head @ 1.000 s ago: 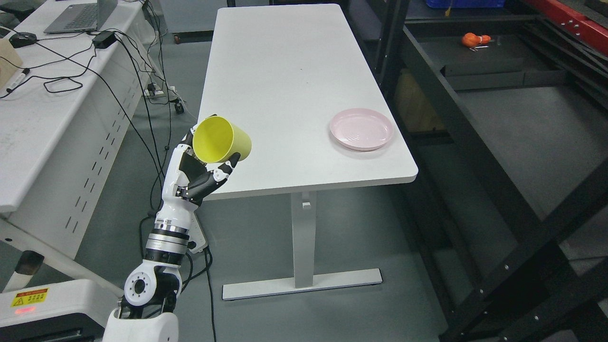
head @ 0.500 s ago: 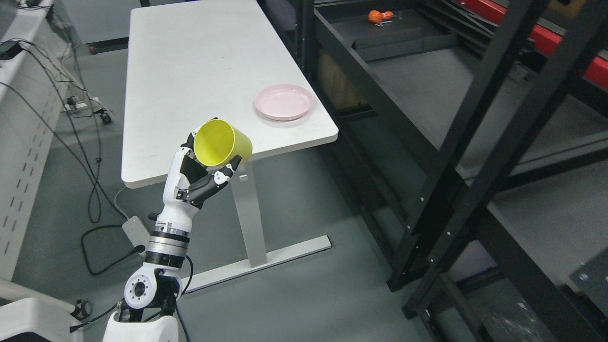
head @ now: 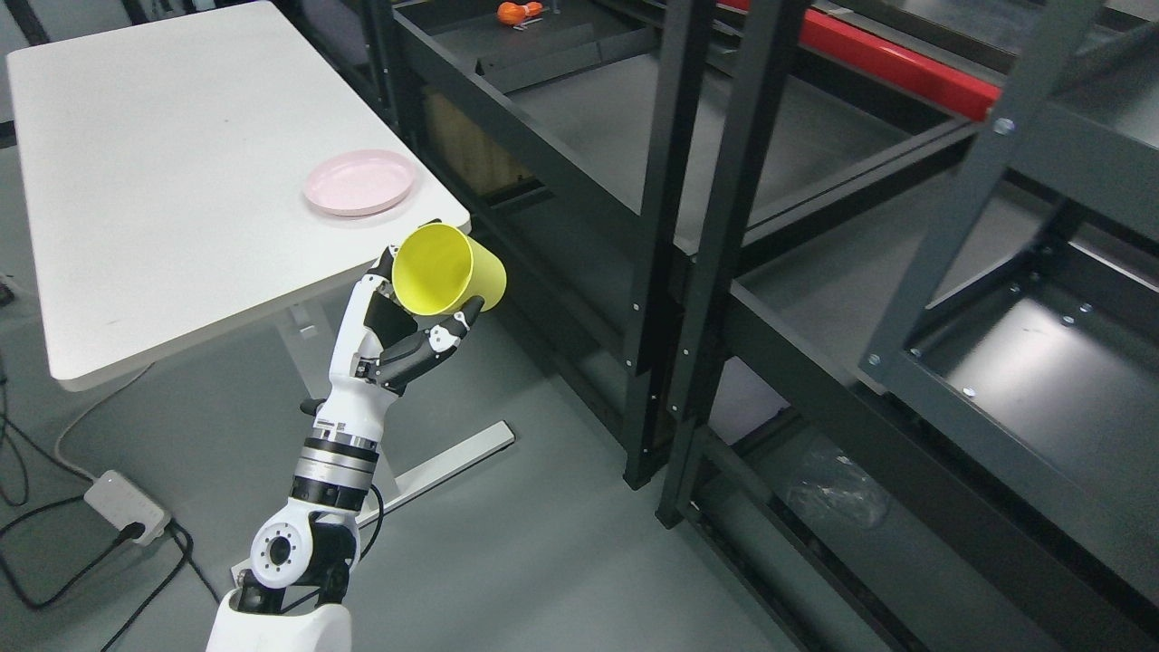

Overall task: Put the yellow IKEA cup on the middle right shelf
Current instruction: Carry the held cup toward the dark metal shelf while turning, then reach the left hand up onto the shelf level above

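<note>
With its left hand (head: 398, 330) gripping the tilted yellow cup (head: 448, 269), it should level it before reaching the shelf (head: 1023, 362).

Even, fairly bright overhead light. The white table (head: 181, 181) reads clean without blown highlights. A soft glare patch sits on the lower right shelf board (head: 1041, 340). Shadows under the dark rack (head: 688, 272) are faint. Focus is sharp throughout.
</note>
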Tool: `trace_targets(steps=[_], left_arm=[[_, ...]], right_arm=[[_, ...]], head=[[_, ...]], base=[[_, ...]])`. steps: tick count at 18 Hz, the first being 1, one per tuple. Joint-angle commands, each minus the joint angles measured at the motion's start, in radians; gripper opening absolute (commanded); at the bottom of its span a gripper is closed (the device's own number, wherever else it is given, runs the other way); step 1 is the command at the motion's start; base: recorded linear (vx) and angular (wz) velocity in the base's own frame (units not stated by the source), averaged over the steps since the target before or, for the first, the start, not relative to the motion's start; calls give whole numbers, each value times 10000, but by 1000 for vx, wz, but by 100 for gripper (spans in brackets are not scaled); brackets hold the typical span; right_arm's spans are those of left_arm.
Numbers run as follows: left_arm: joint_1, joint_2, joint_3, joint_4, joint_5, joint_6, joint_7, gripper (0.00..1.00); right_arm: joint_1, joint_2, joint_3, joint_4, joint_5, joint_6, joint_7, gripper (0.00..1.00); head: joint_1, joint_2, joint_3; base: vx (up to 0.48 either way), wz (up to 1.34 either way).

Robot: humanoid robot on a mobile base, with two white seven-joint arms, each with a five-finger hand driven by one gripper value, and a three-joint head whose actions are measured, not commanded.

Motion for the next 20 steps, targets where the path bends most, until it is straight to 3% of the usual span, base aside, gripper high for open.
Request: trace_targets(steps=[1,14,20], left_arm=[[-78,175,-995,-524,0,-14,33,2],[-1519,175,-1762,-907,30,1,33,2],[-3006,175,-1656,-1474,46,400,248,2]], right_arm=[[136,-175,169,0,-245,5,-8,99],[136,-175,169,0,-245,5,-8,99],[136,-175,169,0,-245,5,-8,99]], head=[[0,0,0],[0,0,0],[0,-2,0]], base=[[-182,-464],[-136,-658],[-30,-615]])
